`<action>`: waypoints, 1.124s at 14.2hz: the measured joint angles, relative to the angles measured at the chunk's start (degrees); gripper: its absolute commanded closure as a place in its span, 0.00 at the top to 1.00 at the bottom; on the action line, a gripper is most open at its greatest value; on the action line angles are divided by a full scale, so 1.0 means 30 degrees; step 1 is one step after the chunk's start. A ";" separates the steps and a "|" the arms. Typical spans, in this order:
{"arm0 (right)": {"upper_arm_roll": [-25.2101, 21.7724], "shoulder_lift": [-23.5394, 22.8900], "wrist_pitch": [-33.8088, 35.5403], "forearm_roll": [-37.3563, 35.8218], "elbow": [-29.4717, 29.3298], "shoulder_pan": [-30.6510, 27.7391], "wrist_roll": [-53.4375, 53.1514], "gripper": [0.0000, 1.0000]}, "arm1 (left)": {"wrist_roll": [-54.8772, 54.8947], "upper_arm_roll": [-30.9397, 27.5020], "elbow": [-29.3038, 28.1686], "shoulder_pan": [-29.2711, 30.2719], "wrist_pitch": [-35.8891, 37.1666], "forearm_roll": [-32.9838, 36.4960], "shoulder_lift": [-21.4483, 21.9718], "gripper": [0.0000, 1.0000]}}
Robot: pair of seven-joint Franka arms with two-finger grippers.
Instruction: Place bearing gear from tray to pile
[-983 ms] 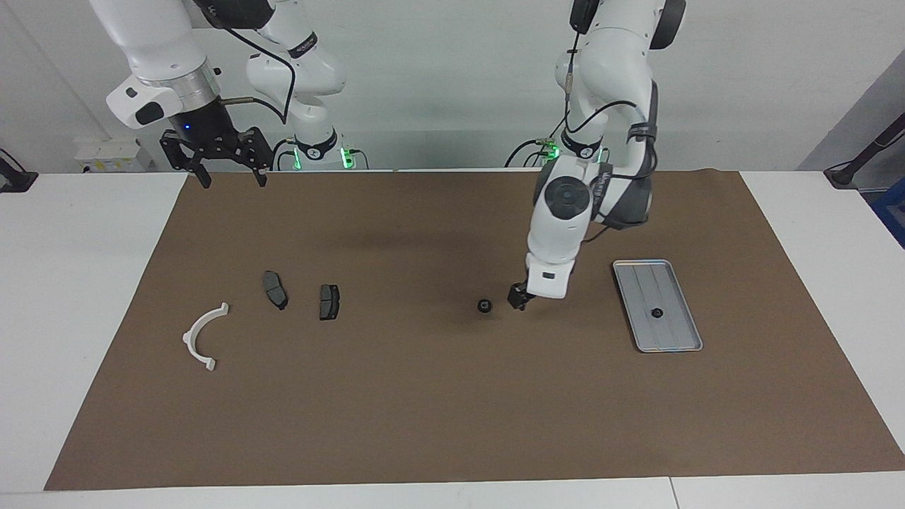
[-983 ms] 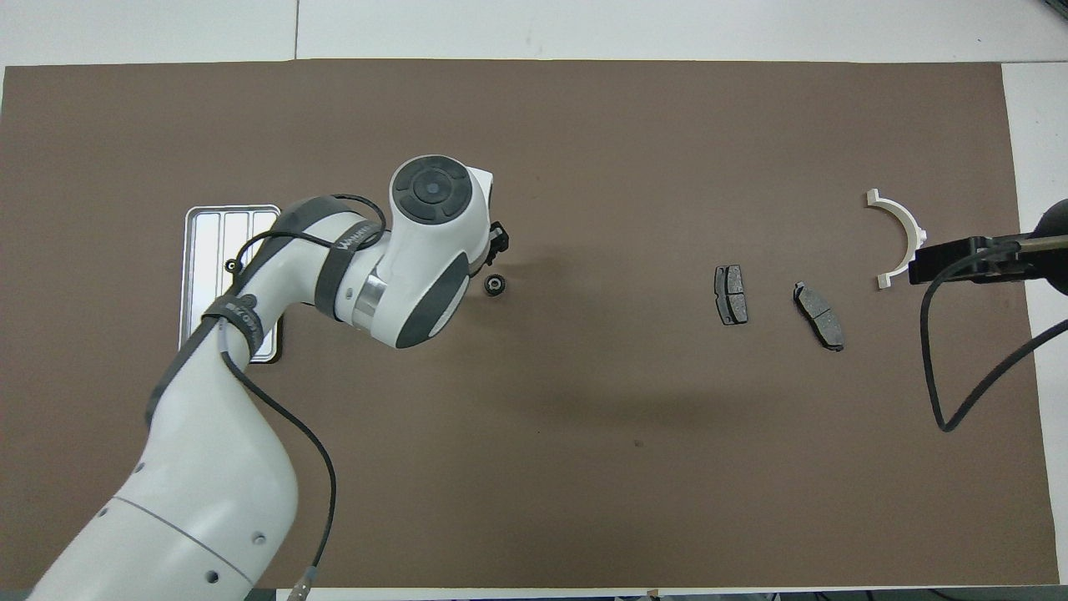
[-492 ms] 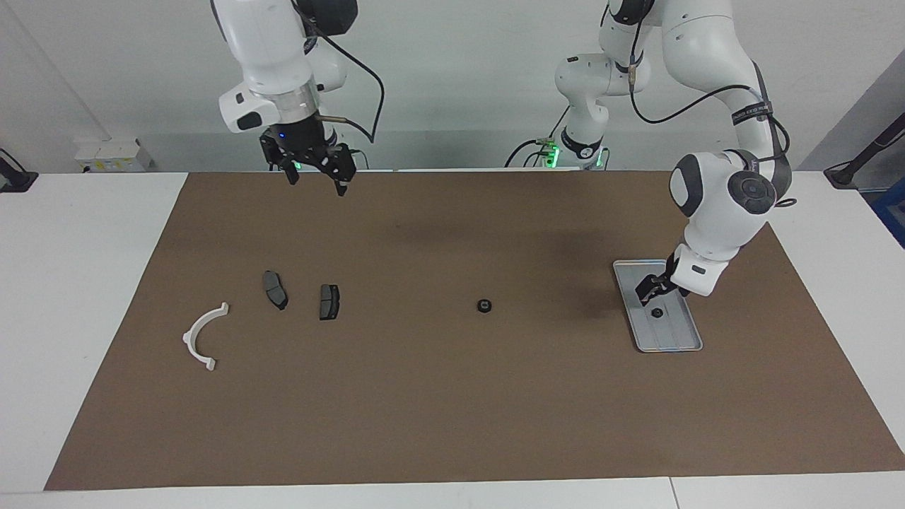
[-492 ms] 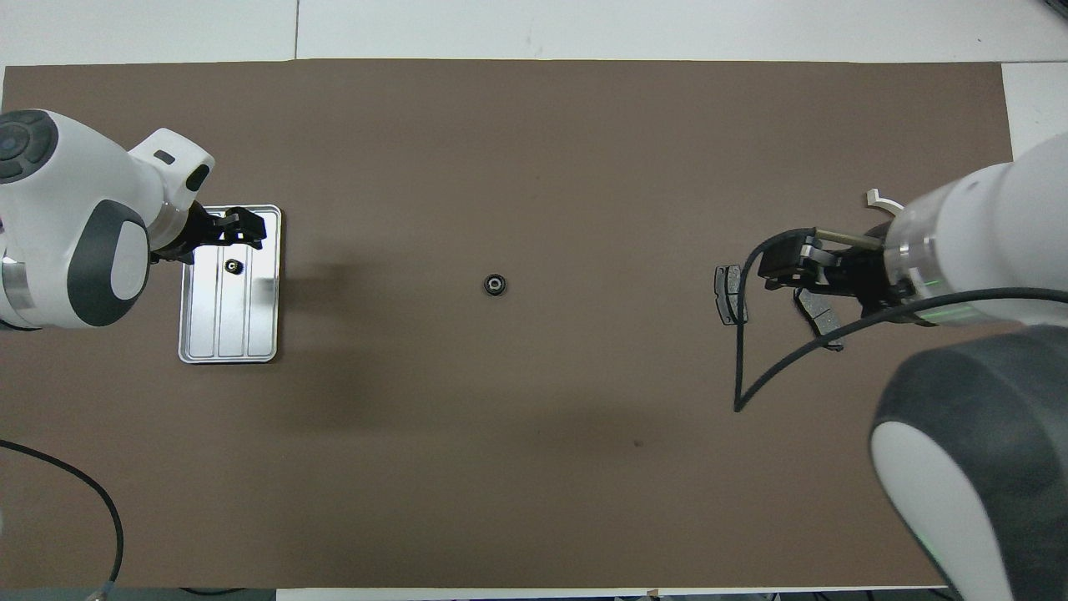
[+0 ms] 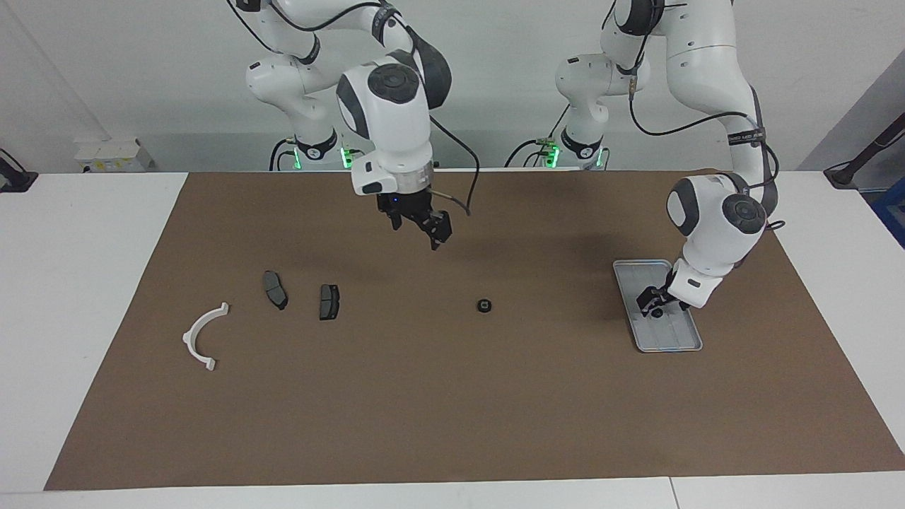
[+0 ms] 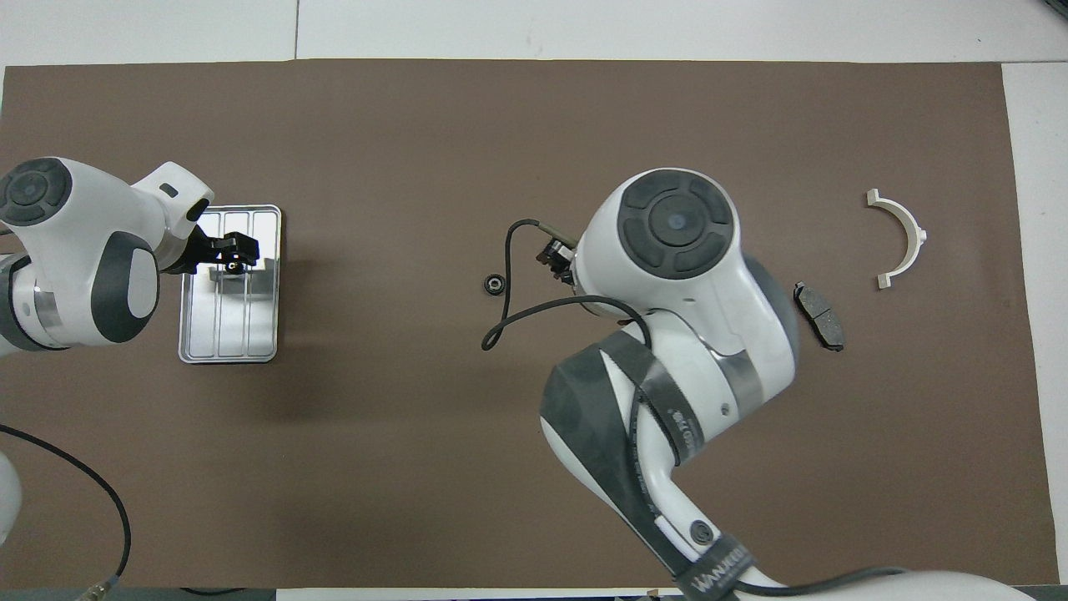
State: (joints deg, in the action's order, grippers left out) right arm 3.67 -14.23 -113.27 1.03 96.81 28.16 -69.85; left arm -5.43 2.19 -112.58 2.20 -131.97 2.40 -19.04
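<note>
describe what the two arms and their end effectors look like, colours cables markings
Both are glossy white arms with dark grey round joint caps and dark bands carrying white lettering. Loose black cables run along the links, and green lights glow at the bases. The left arm's black two-finger end effector sits under a white wrist; the right arm's black end effector shows a small blue light.

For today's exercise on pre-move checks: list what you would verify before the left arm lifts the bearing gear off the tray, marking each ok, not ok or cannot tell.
1. Left gripper low over the tray: ok.
2. Bearing gear between its fingers: ok.
3. Fingers shut on the gear: cannot tell.
4. Right gripper raised over the mat, away from the tray: ok.
5. Second gear on the mat, apart from the pile's brake pads: not ok.
</note>
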 measured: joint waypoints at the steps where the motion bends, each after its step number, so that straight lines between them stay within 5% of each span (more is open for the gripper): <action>1: -0.0006 -0.1087 -0.0425 -0.0019 -0.0611 0.0483 -0.0916 1.00 | -0.0012 0.0005 -0.0198 0.0041 -0.0060 -0.0004 0.0001 0.68; 8: -0.0119 -0.8645 -0.0539 -0.1511 -0.7349 0.2059 -0.3587 1.00 | -0.1621 0.0289 -0.0430 0.0048 -0.0108 -0.0035 0.0041 0.57; 16: -0.0120 -0.9911 -0.0550 -0.1999 -0.8293 0.2461 -0.3587 0.96 | -0.1714 0.0251 -0.0444 0.0085 -0.0360 -0.0036 0.0053 0.48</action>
State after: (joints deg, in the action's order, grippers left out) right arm 3.31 -43.97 -114.92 -4.97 71.93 35.55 -80.61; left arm -10.58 2.94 -113.91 2.46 -133.05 2.29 -18.88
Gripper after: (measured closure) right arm 0.000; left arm 0.489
